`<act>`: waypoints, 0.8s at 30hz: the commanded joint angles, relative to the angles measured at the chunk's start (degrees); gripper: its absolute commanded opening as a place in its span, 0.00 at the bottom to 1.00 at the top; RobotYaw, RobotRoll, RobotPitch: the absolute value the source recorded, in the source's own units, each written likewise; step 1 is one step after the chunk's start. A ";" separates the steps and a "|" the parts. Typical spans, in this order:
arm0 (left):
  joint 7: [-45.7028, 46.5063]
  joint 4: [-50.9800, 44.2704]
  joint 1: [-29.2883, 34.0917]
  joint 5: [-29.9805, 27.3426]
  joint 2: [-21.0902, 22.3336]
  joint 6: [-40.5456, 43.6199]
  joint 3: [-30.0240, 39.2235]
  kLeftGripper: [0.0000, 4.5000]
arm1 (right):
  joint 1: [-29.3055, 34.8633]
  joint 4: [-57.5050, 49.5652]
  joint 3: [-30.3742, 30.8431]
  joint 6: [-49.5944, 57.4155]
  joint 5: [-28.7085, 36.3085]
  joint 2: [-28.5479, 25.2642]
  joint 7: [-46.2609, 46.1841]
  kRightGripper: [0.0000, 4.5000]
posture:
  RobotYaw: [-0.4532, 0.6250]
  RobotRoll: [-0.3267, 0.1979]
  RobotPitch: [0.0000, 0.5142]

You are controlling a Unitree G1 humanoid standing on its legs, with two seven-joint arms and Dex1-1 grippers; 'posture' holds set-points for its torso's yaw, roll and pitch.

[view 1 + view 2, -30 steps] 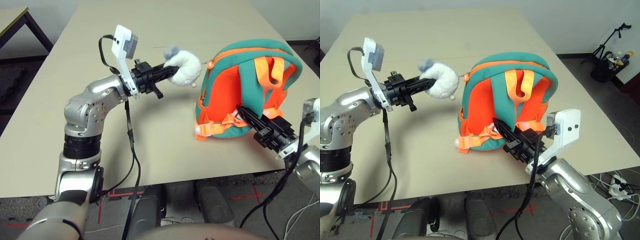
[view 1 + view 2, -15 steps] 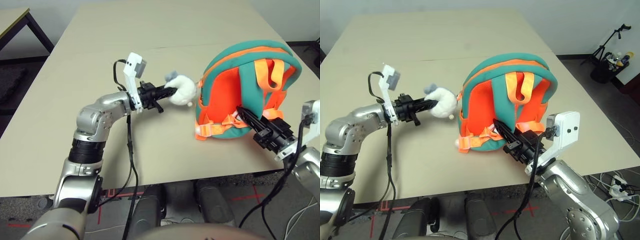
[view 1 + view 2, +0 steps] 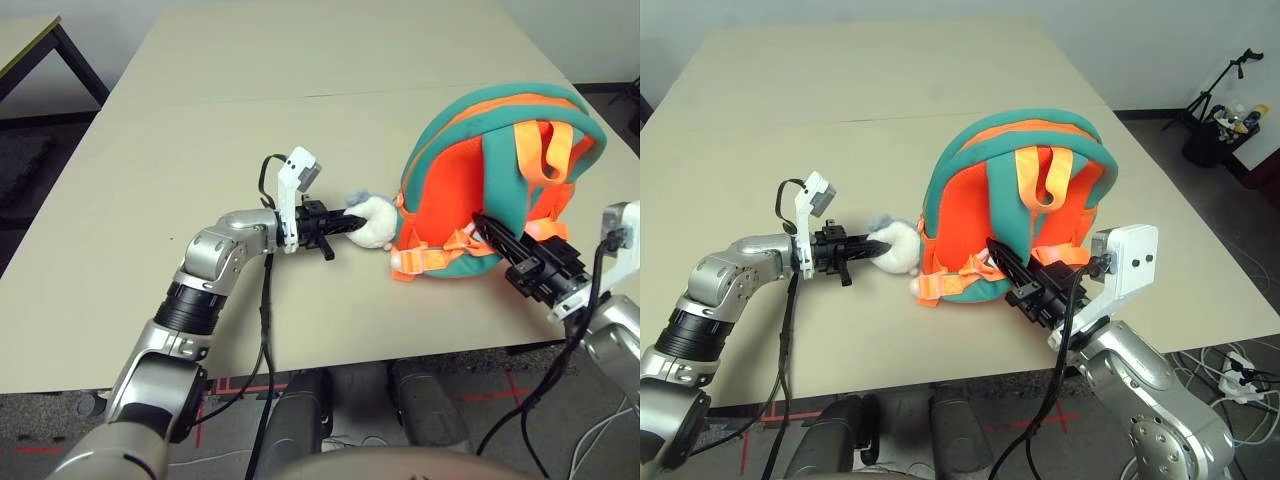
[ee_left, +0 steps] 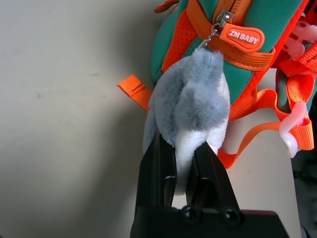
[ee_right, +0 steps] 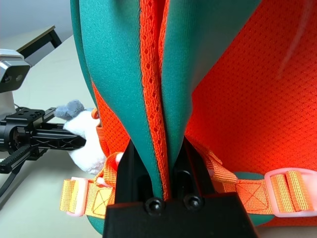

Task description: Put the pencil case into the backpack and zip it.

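my left claw (image 4: 185, 171) is clamped on the charm (image 3: 372, 220) low beside the backpack (image 3: 480, 170), which stands on the worktop (image 3: 300, 120). my right claw (image 5: 158, 171) pinches its teal shoulder strap. i judge the zipping nearly finished; i cannot find the case.

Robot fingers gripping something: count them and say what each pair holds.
2. The left gripper has its fingers shut on the plush charm, low beside the backpack. The right gripper has its fingers clamped on the backpack's teal-and-orange shoulder strap at its lower back.
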 commanded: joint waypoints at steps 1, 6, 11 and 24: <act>1.45 -2.33 0.94 -0.90 -0.79 0.75 2.60 0.03 | 0.76 0.38 0.45 0.43 -0.26 -0.05 0.79 0.05 | 0.23 0.62 0.30; 3.20 -11.52 0.19 -6.93 2.25 6.33 10.31 0.41 | 2.54 -2.04 -4.90 1.48 3.53 -2.76 0.48 0.28 | 0.24 0.62 0.28; 2.91 -20.69 1.05 -15.47 9.20 17.17 15.94 0.78 | 6.62 -5.56 -12.71 2.57 11.25 -6.68 -1.47 0.63 | 0.24 0.62 0.27; 3.49 -16.77 4.08 -22.36 19.76 24.20 23.90 1.00 | 32.58 -11.05 -35.14 6.91 38.84 -19.06 -3.56 0.99 | 0.15 0.62 0.22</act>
